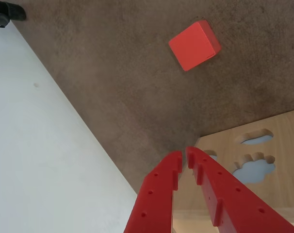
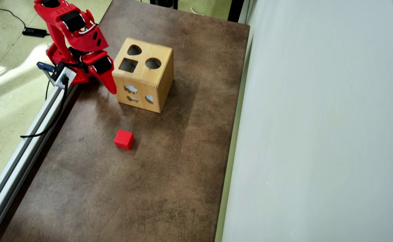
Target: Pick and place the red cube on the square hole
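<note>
Brown mottled tabletop (image 2: 169,174) bears the red cube (image 2: 124,139); gripper (image 1: 184,154) nearly closed, empty.

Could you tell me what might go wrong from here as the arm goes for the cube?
The gripper is nearly shut beside the wooden box; swinging out may clip that corner. The red cube lies rotated on the mat, so the fingers may catch its corners. The square hole looks snug.
</note>
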You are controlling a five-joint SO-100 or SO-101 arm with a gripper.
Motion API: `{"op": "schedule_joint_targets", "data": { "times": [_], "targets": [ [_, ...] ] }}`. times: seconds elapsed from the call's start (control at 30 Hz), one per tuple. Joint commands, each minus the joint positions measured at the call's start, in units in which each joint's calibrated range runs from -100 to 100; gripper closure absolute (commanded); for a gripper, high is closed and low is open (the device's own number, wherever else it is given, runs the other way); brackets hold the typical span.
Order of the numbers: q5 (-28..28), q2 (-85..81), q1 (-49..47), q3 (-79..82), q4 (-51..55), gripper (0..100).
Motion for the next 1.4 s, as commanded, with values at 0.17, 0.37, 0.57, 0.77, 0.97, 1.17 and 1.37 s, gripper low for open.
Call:
{"op": "schedule_joint_targets", "data": {
  "times": [0.17,0.37,0.57,0.77,0.97,1.17,1.37],
  "targets": [
    [0.4,-0.1,-0.5,-0.2,-0.9,97],
    [0.3,0.0,0.4,-0.1,-0.6,98],
    [0.0,0.0,0.4,-0.1,-0.8,98],
    [0.0,0.0,0.4,-0.1,-0.5,97],
    [0.0,2.2,1.2,-0.2,0.0,97],
    [0.4,8.4,5.3,-1.1,0.1,97],
    [0.4,8.4,5.5,-1.9,0.1,97]
  ]
}}
